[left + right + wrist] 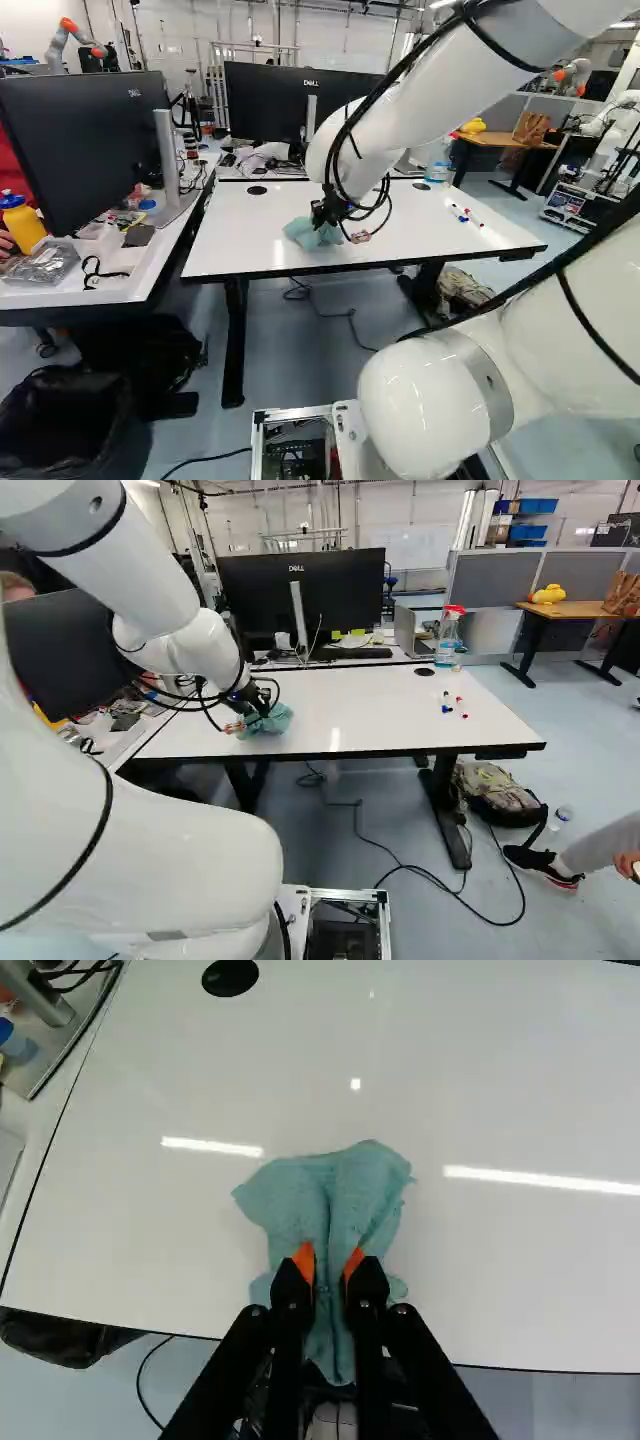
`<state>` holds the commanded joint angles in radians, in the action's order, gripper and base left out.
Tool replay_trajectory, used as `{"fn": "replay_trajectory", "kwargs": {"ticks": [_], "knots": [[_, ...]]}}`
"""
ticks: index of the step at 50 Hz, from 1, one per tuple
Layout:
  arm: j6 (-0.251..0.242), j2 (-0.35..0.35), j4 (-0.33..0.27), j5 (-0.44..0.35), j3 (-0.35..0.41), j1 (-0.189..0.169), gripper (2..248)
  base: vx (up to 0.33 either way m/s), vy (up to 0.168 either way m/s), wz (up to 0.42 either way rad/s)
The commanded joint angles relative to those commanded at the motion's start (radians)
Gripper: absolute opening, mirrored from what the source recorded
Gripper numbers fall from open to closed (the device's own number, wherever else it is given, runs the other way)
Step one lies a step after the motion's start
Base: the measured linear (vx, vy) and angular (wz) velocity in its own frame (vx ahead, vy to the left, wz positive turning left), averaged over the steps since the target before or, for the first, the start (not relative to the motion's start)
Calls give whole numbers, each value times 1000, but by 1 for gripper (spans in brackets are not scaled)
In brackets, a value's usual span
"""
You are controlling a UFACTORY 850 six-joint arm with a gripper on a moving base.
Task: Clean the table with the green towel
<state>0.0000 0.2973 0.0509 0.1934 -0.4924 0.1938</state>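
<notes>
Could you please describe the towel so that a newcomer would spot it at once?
Find the white table ahead of the arm. Towards its near edge, the black gripper pinches the towel. It is the crumpled, blue-green cloth, unlike the slim red and blue markers on the tabletop.

a lab: another robot (83, 38), desks (240, 225), monitors (262, 105)

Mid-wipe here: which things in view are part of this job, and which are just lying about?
Part of the job:
- green towel, bunched in the gripper
- white table, under the towel

Just lying about:
- markers on the table
- backpack on the floor
- yellow bottle at the left of the left base view
</notes>
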Motion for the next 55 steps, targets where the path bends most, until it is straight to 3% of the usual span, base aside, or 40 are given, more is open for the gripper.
{"fn": "replay_trajectory", "kwargs": {"ticks": [25,55], "knots": [[0,-52,0,0,-97,-38,51,0,0,0],[0,-122,0,0,-232,-112,51,0,0,0]]}}
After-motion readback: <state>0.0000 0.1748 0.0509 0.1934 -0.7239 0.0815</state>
